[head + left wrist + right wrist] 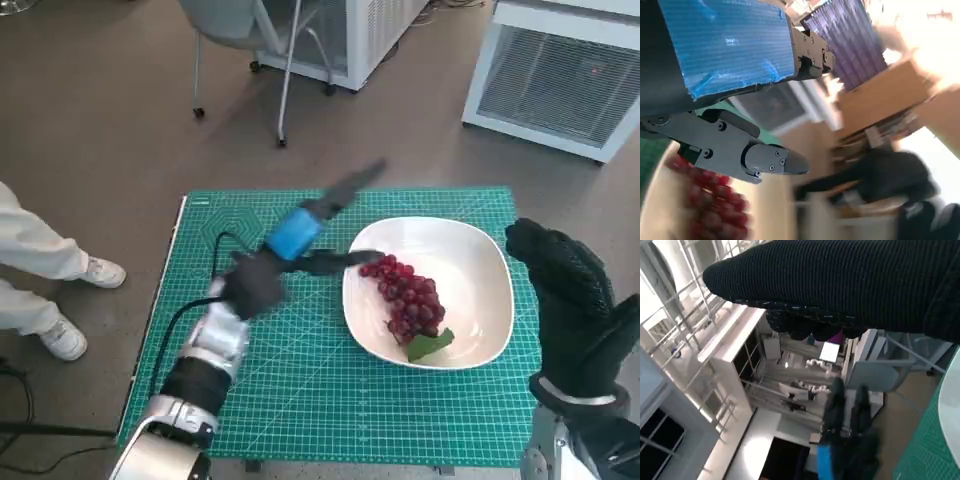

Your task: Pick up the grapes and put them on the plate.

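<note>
Bunch of dark red grapes (408, 300), knobbly and glossy, with a flat green leaf at its near end, lying inside the smooth white plate (488, 262), a rounded-square dish sitting at about 3 o'clock on the green gridded cutting mat (300, 400). Left hand (300, 232), hard black plastic with blue tape across its back, raised at roughly 11 o'clock of the bunch, holding nothing; fingers (345, 262) apart, one stretched toward 1 o'clock (blurred in the head view), another reaching over the plate's rim at the bunch's far end. Same hand (730, 75) close up in the left wrist view: crinkled blue tape, a grey screwed finger segment (765, 159), grapes (710, 200) a red blur beneath. Right hand (570, 290) in ribbed black knit glove, upright at 3 o'clock of the plate, beyond its edge, gripping nothing; fingers together, slightly bent. Knit glove (850, 285) as a dark band in the right wrist view. White metal cabinet (560, 70) with a slatted front at 1 o'clock on the brown floor (100, 120); person's white shoes (85, 300) at 9 o'clock.
</note>
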Available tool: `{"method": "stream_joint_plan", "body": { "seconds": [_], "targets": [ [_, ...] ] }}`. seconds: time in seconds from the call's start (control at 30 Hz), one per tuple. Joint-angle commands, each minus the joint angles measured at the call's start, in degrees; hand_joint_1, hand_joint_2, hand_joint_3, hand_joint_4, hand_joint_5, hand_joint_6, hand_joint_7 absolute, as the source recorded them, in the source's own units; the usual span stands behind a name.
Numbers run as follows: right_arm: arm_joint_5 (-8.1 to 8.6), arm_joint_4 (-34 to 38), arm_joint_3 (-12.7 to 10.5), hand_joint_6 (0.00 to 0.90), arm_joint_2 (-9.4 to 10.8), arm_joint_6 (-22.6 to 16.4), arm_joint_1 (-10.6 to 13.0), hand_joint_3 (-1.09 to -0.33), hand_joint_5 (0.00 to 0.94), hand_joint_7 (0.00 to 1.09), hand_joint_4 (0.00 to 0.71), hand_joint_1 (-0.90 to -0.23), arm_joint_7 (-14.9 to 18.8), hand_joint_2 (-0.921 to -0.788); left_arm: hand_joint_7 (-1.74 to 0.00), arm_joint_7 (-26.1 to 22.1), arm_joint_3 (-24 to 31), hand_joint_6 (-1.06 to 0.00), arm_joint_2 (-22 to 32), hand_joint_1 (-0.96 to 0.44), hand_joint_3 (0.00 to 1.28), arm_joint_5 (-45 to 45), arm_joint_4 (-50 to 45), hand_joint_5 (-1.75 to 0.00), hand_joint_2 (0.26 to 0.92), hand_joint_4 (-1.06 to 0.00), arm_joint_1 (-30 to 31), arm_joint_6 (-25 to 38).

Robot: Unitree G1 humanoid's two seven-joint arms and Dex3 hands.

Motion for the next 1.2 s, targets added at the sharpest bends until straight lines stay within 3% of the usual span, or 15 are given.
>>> {"method": "stream_joint_plan", "body": {
  "seconds": [0.03, 0.3, 0.57, 0.83, 1.2],
  "targets": [
    [0.65, 0.7, -0.3, 0.142, -0.7, 1.1, 0.5, -0.529, 0.006, 0.55, 0.469, -0.526, 0.5, -0.921, -0.02, -14.2, 12.4, -0.22, -3.0, -0.50, 0.23, -21.2, -5.8, 0.00, 0.921, -0.11, 5.8, 5.5],
    [0.14, 1.7, -0.1, 0.147, -0.6, 0.7, -0.2, -0.528, 0.008, 0.54, 0.474, -0.520, 0.4, -0.921, 0.00, -17.1, 14.5, -0.19, -1.4, -0.48, 0.23, -25.6, -13.9, 0.00, 0.921, -0.09, 11.7, 11.0],
    [0.39, 3.1, 0.0, 0.174, -0.9, 0.4, -1.2, -0.522, 0.006, 0.49, 0.478, -0.517, 0.9, -0.921, 0.00, -15.9, 14.5, -0.16, -1.2, -0.48, 0.25, -22.6, -20.9, 0.00, 0.921, -0.09, 16.8, 8.1],
    [1.13, 3.9, 0.0, 0.185, -1.1, 0.5, -1.9, -0.518, 0.006, 0.48, 0.480, -0.518, 2.0, -0.921, 0.00, -15.2, 14.2, -0.14, -1.4, -0.51, 0.28, -20.2, -22.3, 0.00, 0.921, -0.09, 18.7, 5.1],
    [1.41, 4.2, 0.1, 0.200, -1.3, 0.7, -2.2, -0.515, 0.006, 0.47, 0.482, -0.518, 3.0, -0.921, 0.00, -15.0, 14.2, -0.14, -1.9, -0.50, 0.30, -21.7, -25.4, 0.00, 0.921, -0.10, 20.0, 9.2]
  ]
}}
